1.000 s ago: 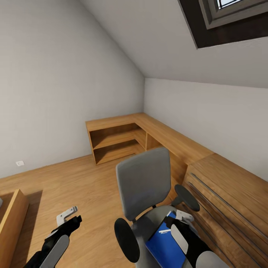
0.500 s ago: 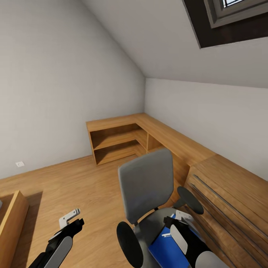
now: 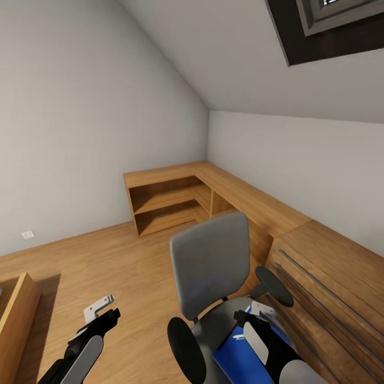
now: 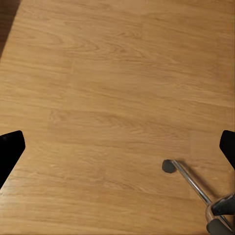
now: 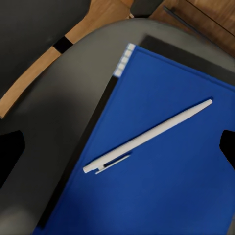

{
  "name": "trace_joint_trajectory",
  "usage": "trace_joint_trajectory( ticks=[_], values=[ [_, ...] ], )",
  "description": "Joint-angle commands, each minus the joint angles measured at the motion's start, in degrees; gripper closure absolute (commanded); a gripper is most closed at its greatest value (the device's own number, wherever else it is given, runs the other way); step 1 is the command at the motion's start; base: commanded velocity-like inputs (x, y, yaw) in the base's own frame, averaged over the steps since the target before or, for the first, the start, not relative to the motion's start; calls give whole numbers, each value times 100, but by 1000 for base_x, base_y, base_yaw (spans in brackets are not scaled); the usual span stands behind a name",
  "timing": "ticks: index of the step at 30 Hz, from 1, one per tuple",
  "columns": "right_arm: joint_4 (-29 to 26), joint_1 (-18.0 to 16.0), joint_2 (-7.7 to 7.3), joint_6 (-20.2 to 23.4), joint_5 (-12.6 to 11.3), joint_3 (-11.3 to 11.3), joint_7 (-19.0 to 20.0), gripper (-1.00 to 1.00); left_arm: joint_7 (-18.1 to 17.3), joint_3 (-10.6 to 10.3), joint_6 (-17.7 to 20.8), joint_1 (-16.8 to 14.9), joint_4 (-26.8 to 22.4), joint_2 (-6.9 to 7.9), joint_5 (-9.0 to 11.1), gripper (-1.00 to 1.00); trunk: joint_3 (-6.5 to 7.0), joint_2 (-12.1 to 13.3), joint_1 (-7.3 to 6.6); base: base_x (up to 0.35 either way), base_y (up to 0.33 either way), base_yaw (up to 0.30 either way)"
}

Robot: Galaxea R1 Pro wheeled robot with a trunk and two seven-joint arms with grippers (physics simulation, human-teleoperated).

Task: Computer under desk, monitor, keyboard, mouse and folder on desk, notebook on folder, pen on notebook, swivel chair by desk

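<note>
pen [image 5: 149,137] on folder [image 5: 166,186] — swivel chair [image 3: 209,266] seat

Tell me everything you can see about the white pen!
The pen is thin, white and looks like plastic, with a small clip near one end. It lies flat and slanted on the blue folder, which rests on the grey seat of the chair. Nothing grips it; the right end effector hangs above it with fingers spread wide.
</note>
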Motion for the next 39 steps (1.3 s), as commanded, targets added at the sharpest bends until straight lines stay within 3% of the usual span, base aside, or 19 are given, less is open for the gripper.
trace_joint_trajectory(
  ticks=[1, 39],
  values=[
    [-11, -4, -5, 28, -36, 37, -48, -100, 42, -14, 15, -5, -9, 6, 24, -100, -26, -47, 23, 0, 0, 0],
    [146, -4, -24, 42, -45, 18, -81, -100, 34, -33, 15, -8, 52, -25, 58, -100, -708, -1571, 858, 0, 0, 0]
  ],
)
